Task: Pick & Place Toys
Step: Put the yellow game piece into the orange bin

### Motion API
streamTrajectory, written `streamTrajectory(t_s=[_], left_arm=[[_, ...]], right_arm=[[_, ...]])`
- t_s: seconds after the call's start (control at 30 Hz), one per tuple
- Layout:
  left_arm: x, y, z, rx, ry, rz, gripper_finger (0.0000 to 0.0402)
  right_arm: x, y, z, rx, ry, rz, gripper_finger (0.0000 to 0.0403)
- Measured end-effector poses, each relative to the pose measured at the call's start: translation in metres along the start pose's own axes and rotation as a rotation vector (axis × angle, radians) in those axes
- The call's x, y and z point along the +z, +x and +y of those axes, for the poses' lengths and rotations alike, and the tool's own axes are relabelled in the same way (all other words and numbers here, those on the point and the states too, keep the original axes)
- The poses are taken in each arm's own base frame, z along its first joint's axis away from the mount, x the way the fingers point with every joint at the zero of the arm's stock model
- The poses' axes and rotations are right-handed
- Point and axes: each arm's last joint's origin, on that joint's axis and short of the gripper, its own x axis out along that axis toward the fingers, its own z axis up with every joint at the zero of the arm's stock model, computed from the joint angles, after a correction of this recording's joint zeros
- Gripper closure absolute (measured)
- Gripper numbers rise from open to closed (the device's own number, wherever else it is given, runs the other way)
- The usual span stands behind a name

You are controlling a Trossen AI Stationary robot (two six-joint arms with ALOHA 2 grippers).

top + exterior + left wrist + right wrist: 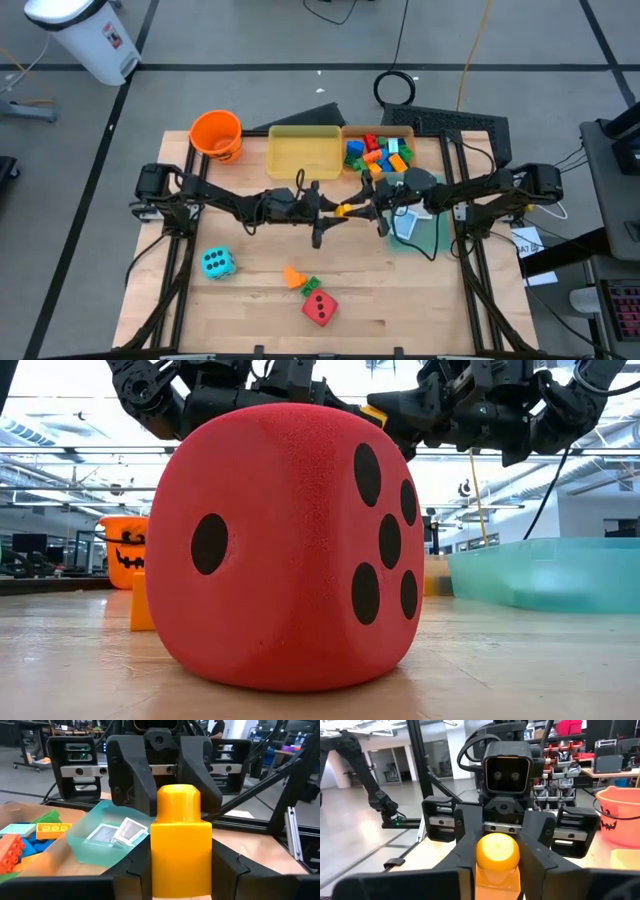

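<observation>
Handover happening mid-air, by the look of it. Left gripper [335, 210] is clamped on the fat base of a yellow brick [180, 845], which sits squarely between its two fingers. Right gripper [366, 207] faces it nose to nose, with its fingers flanking the brick's round stud end. Honestly I can't tell from these angles whether that claw is actually pinching the stud or just sitting close around it, so I'll hedge on that one.

Location-wise, the brick hangs above the table just in front of the yellow tray [303, 152], off the tray's front edge and nearer one corner than the middle. It's touching nothing but the fingers.

Orientation: the brick's long axis lies roughly level and runs along the line between the two claws. The square base points back into the left claw and the stud points straight at the right wrist camera.

My take on doing this step well:
- don't let the left claw release until the right one has a firm squeeze
- the stud is round and narrow, so grip it dead centre or it may twist out
- pull apart along the brick's long axis, not sideways
- go slow, since a drop here lands on bare table beside the yellow tray and means a re-pick
</observation>
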Motion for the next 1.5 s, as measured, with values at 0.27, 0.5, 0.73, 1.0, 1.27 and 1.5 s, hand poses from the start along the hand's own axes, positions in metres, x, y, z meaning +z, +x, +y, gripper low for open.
streamTrajectory(t_s=[0.27, 0.5, 0.73, 1.0, 1.27, 1.5], left_arm=[[-0.001, 0.0, 0.001, 0.021, 0.029, -0.004, 0.0258], [-0.004, 0.0, 0.002, 0.036, 0.015, 0.034, 0.0254], [-0.001, 0.008, 0.006, 0.208, -0.046, 0.244, 0.0207], [0.0, 0.01, 0.006, 0.211, -0.028, 0.279, 0.0149], [-0.001, 0.01, 0.006, 0.208, -0.027, 0.286, 0.0138], [-0.001, 0.01, 0.006, 0.209, -0.028, 0.282, 0.0137]], right_arm=[[-0.004, 0.0, -0.001, -0.006, -0.068, 0.041, 0.033], [-0.004, -0.002, -0.006, -0.026, -0.061, 0.048, 0.0338], [0.002, -0.014, -0.014, -0.133, -0.061, 0.109, 0.0338], [0.012, -0.039, -0.026, -0.421, -0.128, 0.211, 0.0338], [-0.003, -0.097, -0.073, -1.052, -0.225, 0.381, 0.0338], [-0.026, -0.155, -0.11, -1.236, -0.037, 0.366, 0.0338]])
